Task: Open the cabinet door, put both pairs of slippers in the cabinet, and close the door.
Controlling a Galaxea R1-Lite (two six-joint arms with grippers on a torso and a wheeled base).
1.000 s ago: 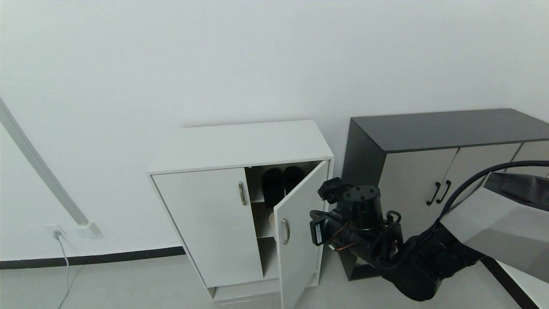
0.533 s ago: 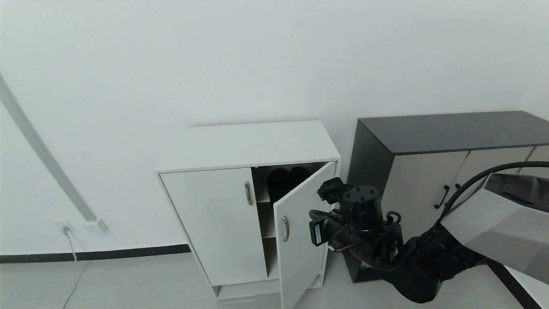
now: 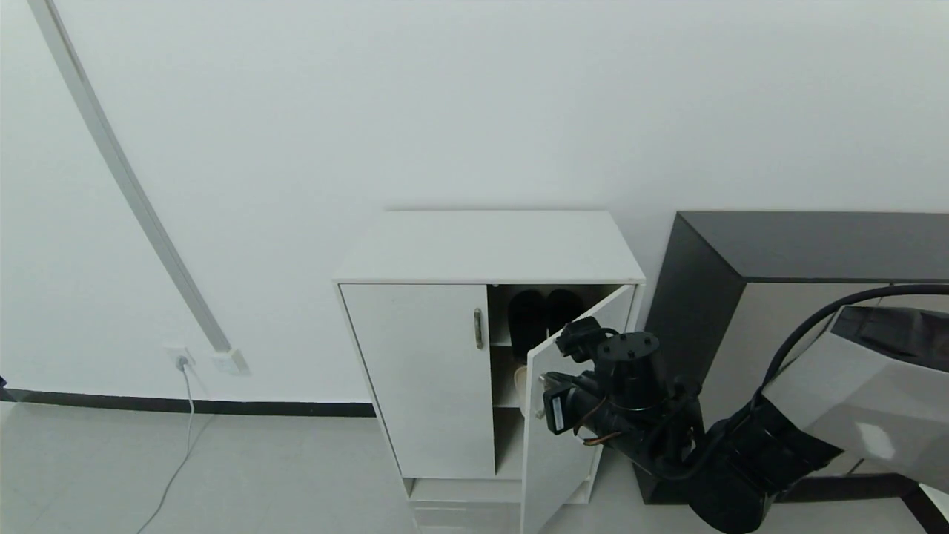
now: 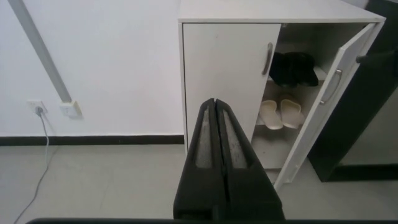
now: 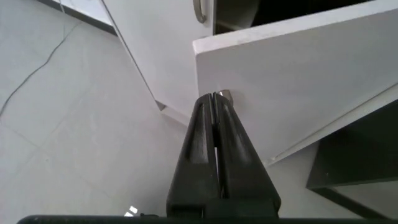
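The white cabinet (image 3: 489, 248) stands against the wall with its left door shut and its right door (image 3: 552, 445) swung partly open. A black pair of slippers (image 4: 293, 68) lies on the top shelf, and a pale pair of slippers (image 4: 281, 113) on the shelf below. My right gripper (image 5: 215, 98) is shut with nothing in it, its tip against the outer face of the open door (image 5: 298, 81) right by the metal handle (image 5: 226, 95). My left gripper (image 4: 215, 124) is shut and empty, held in front of the cabinet (image 4: 224, 68) and apart from it.
A dark cabinet (image 3: 778, 237) stands right beside the white one, close behind the open door. A wall socket with a cable (image 3: 182, 371) and a slanted grey conduit (image 3: 126, 178) are on the left. Bare floor (image 3: 222, 475) lies before the cabinet.
The whole head view has shifted, so the camera moved. My right arm now sits closer to the open door and covers its handle; the door looks slightly less open.
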